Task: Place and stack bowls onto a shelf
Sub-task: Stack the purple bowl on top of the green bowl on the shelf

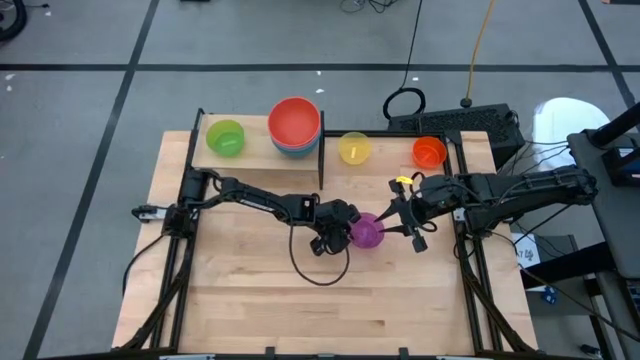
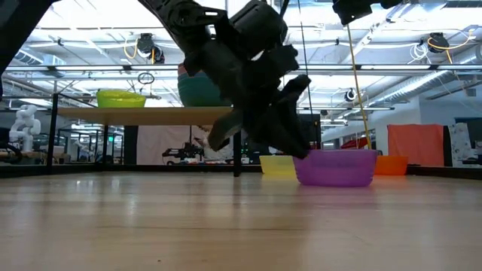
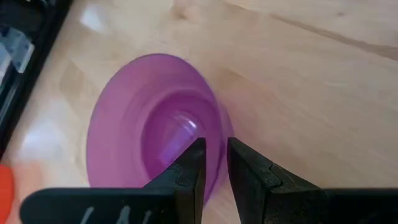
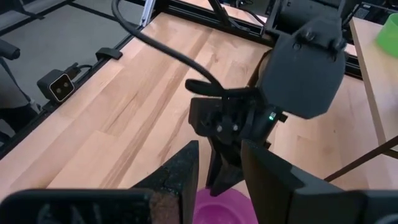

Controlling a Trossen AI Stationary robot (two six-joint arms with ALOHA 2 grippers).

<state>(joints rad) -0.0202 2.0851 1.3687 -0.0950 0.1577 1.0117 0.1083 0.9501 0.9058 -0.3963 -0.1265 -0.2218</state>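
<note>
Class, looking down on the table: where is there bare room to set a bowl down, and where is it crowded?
Free: the wide table front, nearer than both grippers. On the shelf, a gap between green bowl and red-topped stack. Crowded: mid-table, where left gripper and right gripper flank the purple bowl.

The pale butcher-block wooden desk (image 1: 250,290) sits on a grey floor with dark tape lines (image 1: 90,120). At about 2 o'clock there's a black keyboard (image 1: 455,120), with an orange panel (image 2: 416,144) and bright ceiling strip lights (image 2: 98,34) way back in the hall.
</note>
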